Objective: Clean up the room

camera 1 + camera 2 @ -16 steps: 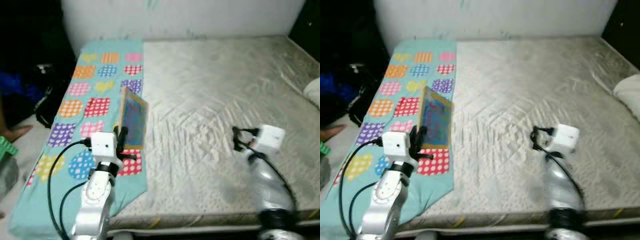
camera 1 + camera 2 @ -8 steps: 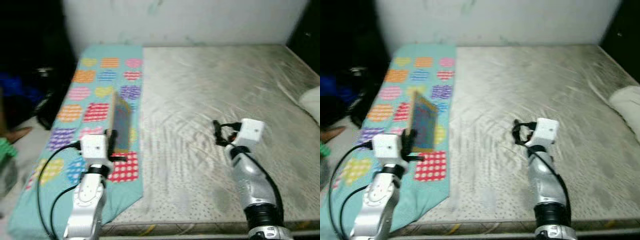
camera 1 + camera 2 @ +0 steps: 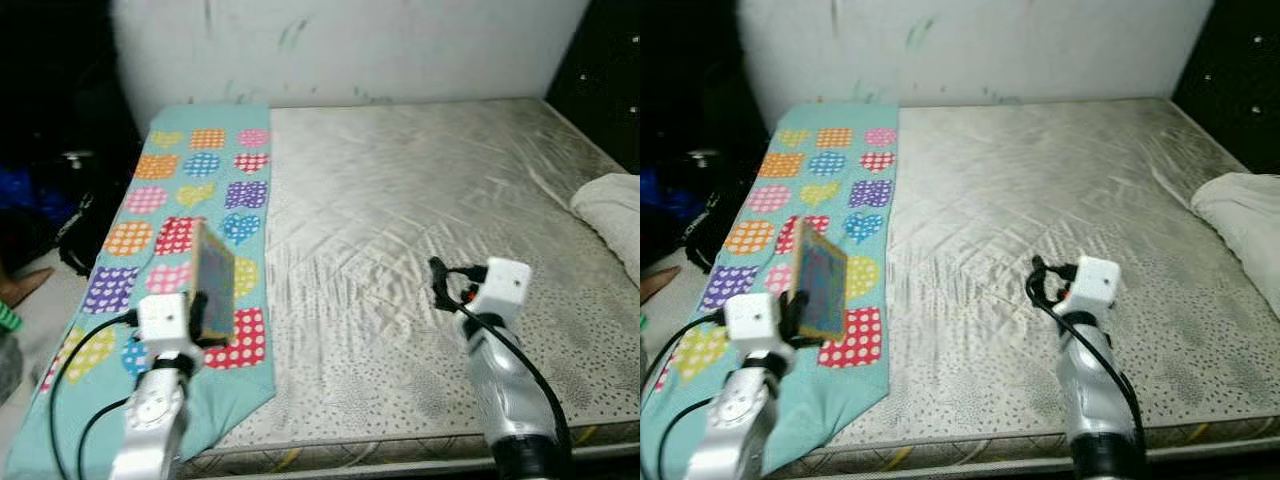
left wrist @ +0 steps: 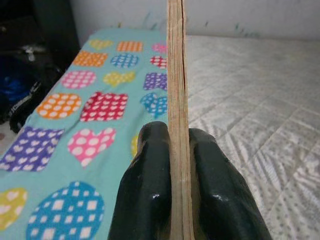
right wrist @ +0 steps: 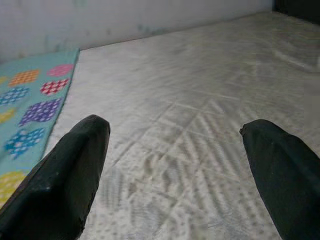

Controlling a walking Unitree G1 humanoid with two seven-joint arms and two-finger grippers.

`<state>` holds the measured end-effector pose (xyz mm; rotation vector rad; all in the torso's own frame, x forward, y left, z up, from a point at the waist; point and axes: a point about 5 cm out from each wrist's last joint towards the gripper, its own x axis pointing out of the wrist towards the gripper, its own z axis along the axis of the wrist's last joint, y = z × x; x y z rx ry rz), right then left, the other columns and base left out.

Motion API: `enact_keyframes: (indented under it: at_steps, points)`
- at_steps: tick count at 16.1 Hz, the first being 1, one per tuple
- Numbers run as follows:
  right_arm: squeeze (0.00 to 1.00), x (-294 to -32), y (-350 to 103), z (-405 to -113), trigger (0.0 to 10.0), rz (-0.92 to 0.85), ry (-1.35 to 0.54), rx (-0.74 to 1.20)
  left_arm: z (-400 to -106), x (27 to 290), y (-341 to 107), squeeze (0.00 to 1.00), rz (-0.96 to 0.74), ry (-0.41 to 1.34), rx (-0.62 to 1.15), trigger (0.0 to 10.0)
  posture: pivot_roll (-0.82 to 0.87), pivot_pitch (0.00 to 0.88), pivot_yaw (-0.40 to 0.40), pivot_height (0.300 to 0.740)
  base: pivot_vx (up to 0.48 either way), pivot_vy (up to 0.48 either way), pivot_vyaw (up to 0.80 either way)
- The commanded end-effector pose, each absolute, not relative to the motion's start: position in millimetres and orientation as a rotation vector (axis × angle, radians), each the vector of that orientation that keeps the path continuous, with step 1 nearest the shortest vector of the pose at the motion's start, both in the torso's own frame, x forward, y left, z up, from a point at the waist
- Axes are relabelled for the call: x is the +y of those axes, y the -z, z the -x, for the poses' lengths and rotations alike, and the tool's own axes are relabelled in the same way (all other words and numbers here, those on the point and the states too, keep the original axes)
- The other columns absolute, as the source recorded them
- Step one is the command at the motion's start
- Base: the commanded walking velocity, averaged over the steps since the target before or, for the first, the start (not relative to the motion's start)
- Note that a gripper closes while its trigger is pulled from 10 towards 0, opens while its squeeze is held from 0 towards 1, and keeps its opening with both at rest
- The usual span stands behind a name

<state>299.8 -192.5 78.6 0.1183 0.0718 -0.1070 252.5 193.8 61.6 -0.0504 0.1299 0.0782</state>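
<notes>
At the far left of my head view, about 9 o'clock, dark bags [image 3: 70,200] sit in shadow on the floor beside the bed. Next comes a teal blanket [image 3: 170,215] printed with coloured hearts and dotted patches, lying as a long strip along the left side of the mattress [image 3: 420,200], running from about 11 o'clock down to 7 o'clock.

My left gripper [image 3: 205,322] is raised over the lower part of that blanket, at roughly 8 o'clock, and it is clamped on a thin wooden board that stands upright on its edge, its colourful face turned toward the middle of the bed. In my left wrist view both black fingers [image 4: 150,195] press flat against the two faces of the board [image 4: 176,75], whose layered edge runs straight up between them, with the blanket [image 4: 65,105] to one side and the pale quilted mattress [image 4: 250,100] to the other.

Moving rightward, the bare quilted mattress takes up the centre, backed by a scuffed white wall [image 3: 400,45] at 12 o'clock.

My right gripper [image 3: 442,282] hovers over the mattress at about 4 o'clock with nothing in it; my right wrist view shows its two fingers [image 5: 60,180] spread wide apart above the wrinkled fabric [image 5: 175,125].

At 3 o'clock, on the right edge of the bed, lies a white pillow [image 3: 612,205]
</notes>
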Motion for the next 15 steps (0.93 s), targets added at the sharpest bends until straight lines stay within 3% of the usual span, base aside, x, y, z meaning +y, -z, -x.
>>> enact_keyframes:
  at_steps: [1, 4, 10, 15]
  points:
    - [0.00, -193, -80, -296, 10.0, -0.068, 0.099, 0.048, -250, 203, -66, 0.00, 0.048, -0.098, 0.098, 10.0, -0.07, 0.000, 0.010, 0.740, 0.000, 0.000, 0.00]
    - [0.00, -205, -69, -282, 10.0, -0.038, 0.091, 0.103, -240, 208, -63, 0.00, 0.057, -0.094, 0.110, 10.0, -0.07, 0.000, 0.007, 0.740, 0.000, 0.000, 0.00]
    - [0.00, -194, -75, -291, 10.0, -0.054, 0.054, 0.096, -254, 196, -68, 0.00, 0.107, -0.060, 0.085, 10.0, -0.10, 0.000, -0.004, 0.740, 0.000, 0.000, 0.00]
    - [0.00, -191, -79, -295, 10.0, -0.052, 0.034, 0.085, -259, 191, -72, 0.00, 0.173, -0.070, 0.078, 10.0, -0.10, 0.000, -0.009, 0.740, 0.000, 0.272, 0.00]
